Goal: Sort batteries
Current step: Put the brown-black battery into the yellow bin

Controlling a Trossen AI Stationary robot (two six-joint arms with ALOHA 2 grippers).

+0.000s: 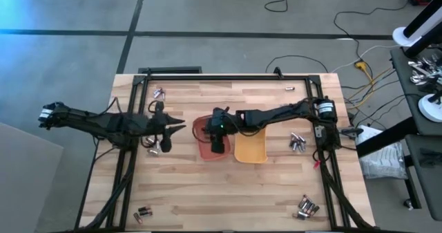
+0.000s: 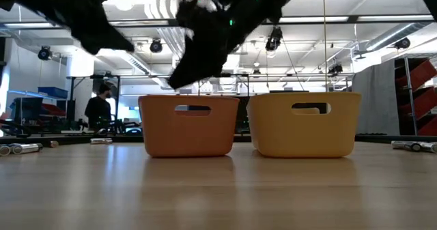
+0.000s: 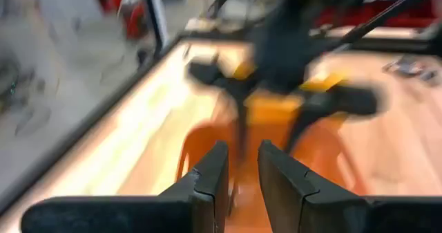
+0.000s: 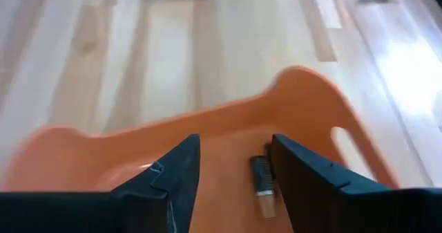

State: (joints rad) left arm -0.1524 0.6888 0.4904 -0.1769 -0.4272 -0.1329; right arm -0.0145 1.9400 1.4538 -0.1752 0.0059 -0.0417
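Batteries (image 1: 142, 211) lie in small clusters around the table (image 1: 228, 198) — one pair at the near left corner, a larger group (image 1: 308, 207) at the near right corner. Further in, a cluster (image 1: 298, 142) sits beside the right edge, and a few cells (image 1: 151, 144) lie near the left edge under the left arm. At the far left corner another pair (image 1: 159, 92) rests on the wood, and a single cell (image 1: 290, 88) lies by the far edge.

Two trays stand side by side at the table centre: the orange tray (image 1: 202, 131) on the left, the yellow tray (image 1: 251, 148) touching or just beside it on the right.

Right gripper (image 4: 231, 165) hangs over the orange tray, fingers spread apart with nothing between them. One dark cell (image 4: 261, 178) lies on the tray floor, seen between the fingers.

Left gripper (image 3: 240, 174) hovers above the table left of the orange tray, pointing toward it. Its fingers stand a narrow gap apart — nothing is visibly held.

In the low view, the room beyond the table shows a person (image 2: 100, 108) standing far behind the left side.
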